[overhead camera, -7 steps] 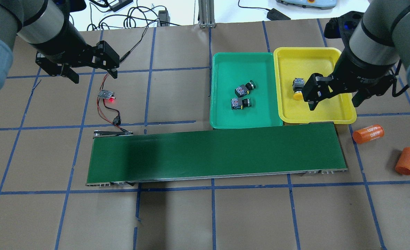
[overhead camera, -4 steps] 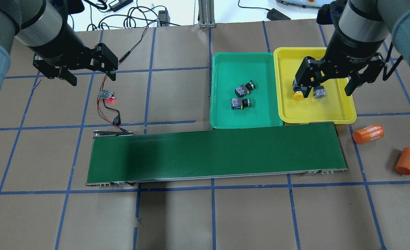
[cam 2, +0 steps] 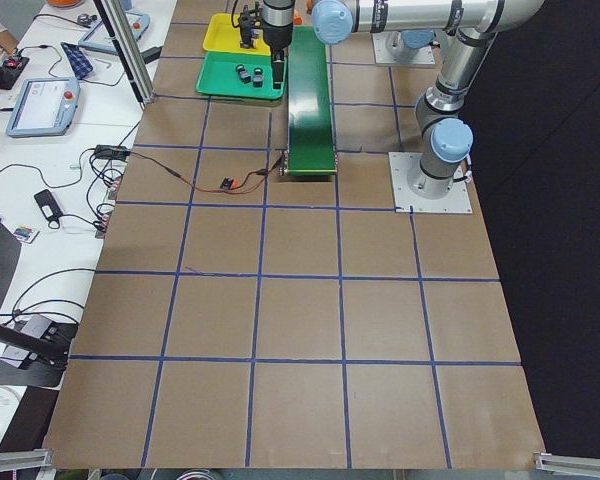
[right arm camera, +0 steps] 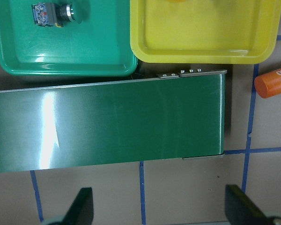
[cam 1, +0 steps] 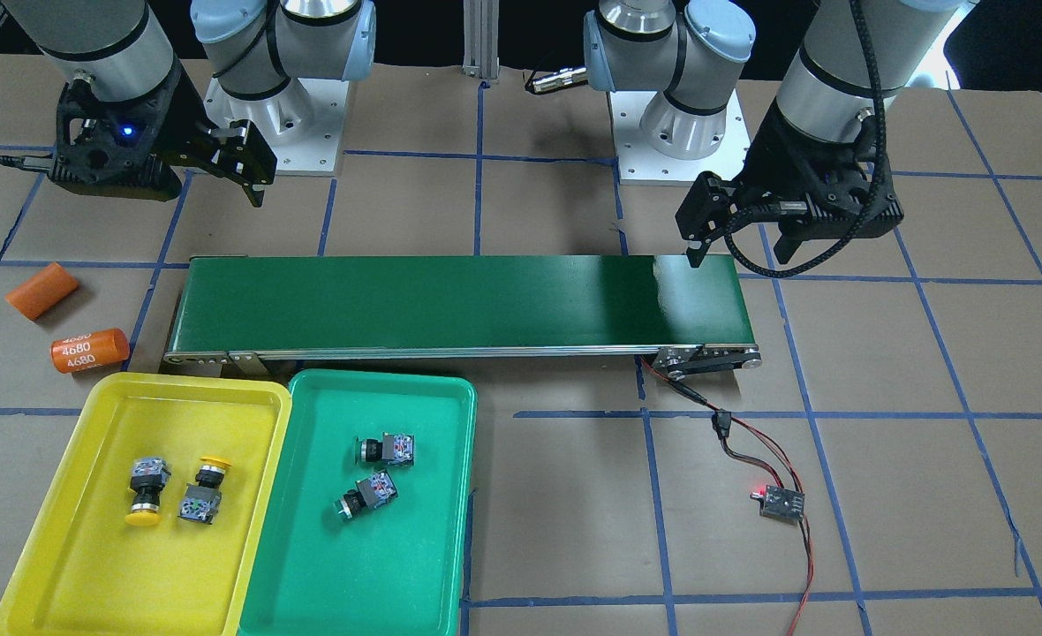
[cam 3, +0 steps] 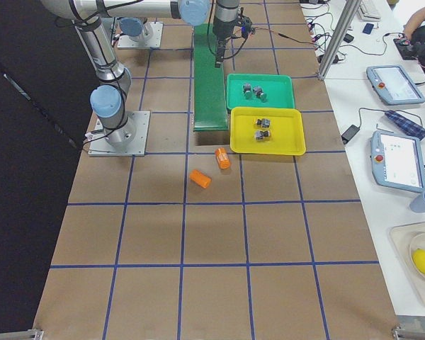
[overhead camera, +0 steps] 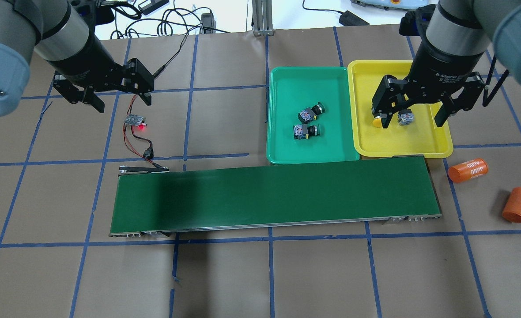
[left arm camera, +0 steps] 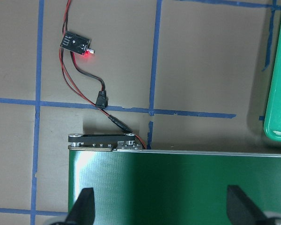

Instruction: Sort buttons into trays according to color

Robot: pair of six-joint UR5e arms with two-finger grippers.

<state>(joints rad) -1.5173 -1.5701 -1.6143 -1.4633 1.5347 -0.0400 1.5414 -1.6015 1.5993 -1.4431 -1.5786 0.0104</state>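
Note:
Two yellow buttons lie side by side in the yellow tray. Two green buttons lie in the green tray. My right gripper hangs open and empty. The overhead view shows it over the yellow tray, while its wrist view looks down on the belt's end and the trays' near rims. My left gripper is open and empty too, high over the belt's other end.
The long dark-green conveyor belt runs along the trays' near side. Two orange cylinders lie to the right of the belt. A small circuit board with a red light and its wires sit off the belt's left end.
My right gripper has drifted left and back, so the second yellow button, earlier hidden behind it, now shows in the yellow tray. The left gripper has barely moved.

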